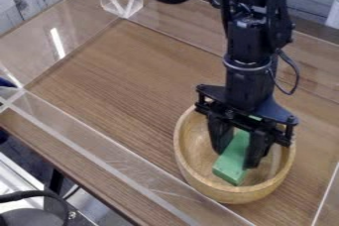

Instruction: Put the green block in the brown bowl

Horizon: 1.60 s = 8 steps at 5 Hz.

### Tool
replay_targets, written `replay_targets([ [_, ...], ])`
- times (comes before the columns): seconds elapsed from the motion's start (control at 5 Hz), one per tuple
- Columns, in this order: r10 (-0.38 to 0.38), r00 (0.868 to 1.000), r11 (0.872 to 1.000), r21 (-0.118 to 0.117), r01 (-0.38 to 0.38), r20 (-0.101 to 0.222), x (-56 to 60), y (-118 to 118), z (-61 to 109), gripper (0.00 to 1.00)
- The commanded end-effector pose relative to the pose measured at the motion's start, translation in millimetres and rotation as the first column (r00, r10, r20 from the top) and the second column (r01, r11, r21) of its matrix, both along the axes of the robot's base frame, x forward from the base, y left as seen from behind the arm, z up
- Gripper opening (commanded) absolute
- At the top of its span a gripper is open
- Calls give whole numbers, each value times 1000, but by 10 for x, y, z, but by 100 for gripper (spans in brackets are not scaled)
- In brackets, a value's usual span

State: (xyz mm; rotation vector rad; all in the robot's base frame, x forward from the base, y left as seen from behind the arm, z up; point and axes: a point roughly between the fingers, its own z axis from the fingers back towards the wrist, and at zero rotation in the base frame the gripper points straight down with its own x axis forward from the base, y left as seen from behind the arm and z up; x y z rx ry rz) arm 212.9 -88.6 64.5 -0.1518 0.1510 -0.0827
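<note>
The brown bowl (187, 157) sits on the wooden table at the lower right of the camera view. My gripper (239, 155) hangs pointing down inside it, on a black arm that comes in from the top. The green block (231, 169) stands tilted on end between the black fingers (216, 147), its lower end down at the bowl's floor near the front wall. The fingers are closed against the block's upper part. Whether the lower end touches the bowl I cannot tell.
Low clear plastic walls (79, 121) run along the table's left and front sides. A small clear plastic stand (122, 0) sits at the far back. Bare wooden tabletop (119, 66) stretches left of the bowl.
</note>
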Motion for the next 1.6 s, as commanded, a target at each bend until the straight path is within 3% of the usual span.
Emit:
replay_targets([
  [0.0, -9, 1000, 1000, -4, 9, 25, 26, -20, 76, 0],
  [1.4, 2, 1000, 1000, -3, -2, 12, 91, 17, 113, 0],
])
